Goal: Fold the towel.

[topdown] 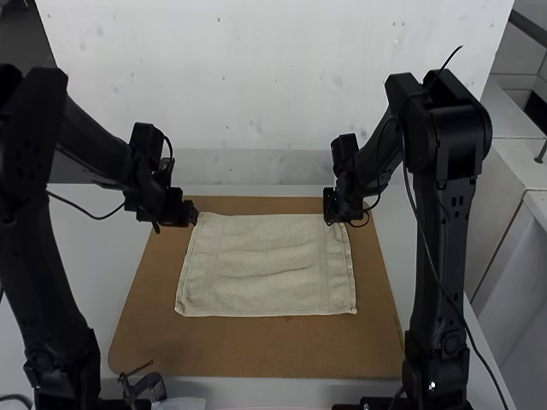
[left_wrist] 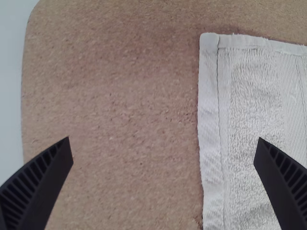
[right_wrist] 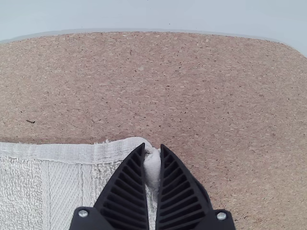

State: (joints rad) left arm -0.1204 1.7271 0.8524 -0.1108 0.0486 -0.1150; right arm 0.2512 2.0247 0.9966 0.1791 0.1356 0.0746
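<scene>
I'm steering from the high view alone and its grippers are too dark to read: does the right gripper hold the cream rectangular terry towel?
Observer: Yes. In the right wrist view, the right gripper has its two black, ribbed, tapered fingers closed on the far-right corner of the cream rectangular terry towel, with a small bunch of cloth pinched between them.
Operator: Thanks. And the left gripper, does it have the far-left corner?
Observer: No. In the left wrist view, the left gripper has its fingers wide apart, and that corner lies flat and ungripped on the brown cork board.
</scene>
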